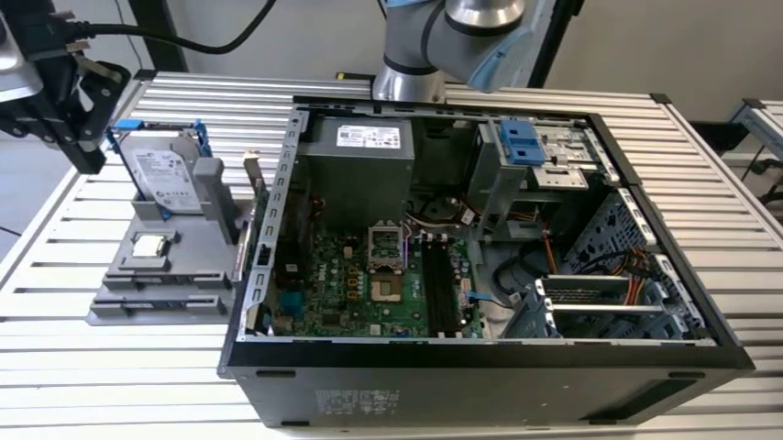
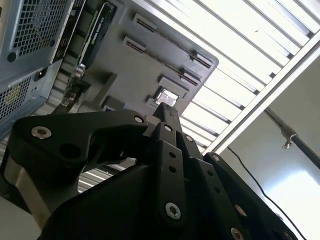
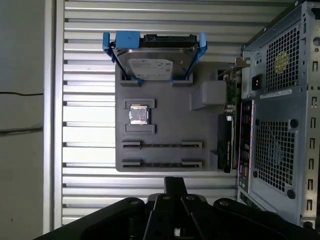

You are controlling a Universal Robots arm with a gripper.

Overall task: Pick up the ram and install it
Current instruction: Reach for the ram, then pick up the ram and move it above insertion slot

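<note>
The gripper (image 3: 175, 181), jaws drawn together on nothing, hangs at the exterior view's upper left, near the grey tray (image 3: 165, 107). The ram (image 3: 224, 150) stands edgewise in the tray's two long, thin holders, in front of the processor. A skewed approach could strike a holder or tip the stick.

I see a grey tray (image 3: 170, 132) on the slatted table (image 3: 85, 75), carrying a blue-bracketed hard drive (image 3: 155, 62) and a small silver processor (image 3: 139, 114), just beside the open computer case (image 1: 490, 367).
</note>
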